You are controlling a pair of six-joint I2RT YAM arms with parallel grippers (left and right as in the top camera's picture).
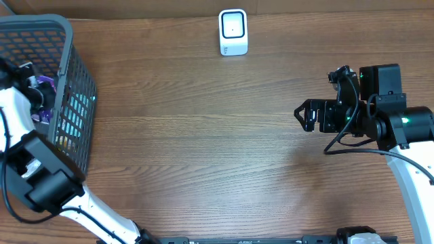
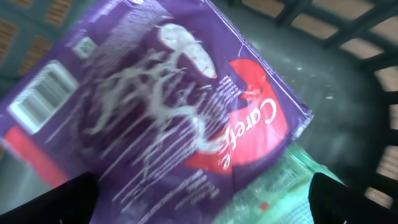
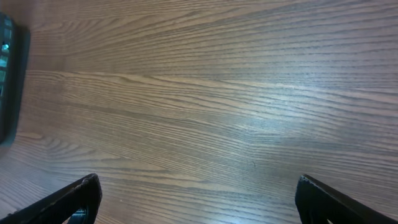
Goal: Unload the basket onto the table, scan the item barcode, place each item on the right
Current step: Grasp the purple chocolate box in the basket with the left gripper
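Top packet [image 2: 155, 112]: purple w/ white drippy splash pattern, red swoosh w/ white lettering. Its barcode label [image 2: 37, 102]: white w/ black stripes. Lower packet [image 2: 283, 180]: pale green. Basket [image 1: 76, 74]: dark grey mesh grid. Bench [image 1: 203, 149]: brown wood grain. Scanner [image 1: 233, 32]: white, dark outline on face.

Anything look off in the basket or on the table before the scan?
Nothing stands out. The purple pouch lies crooked in the basket on a green packet, barcode label face up; the white streaks look like print or glare, not a spill. The scanner stands on the table.
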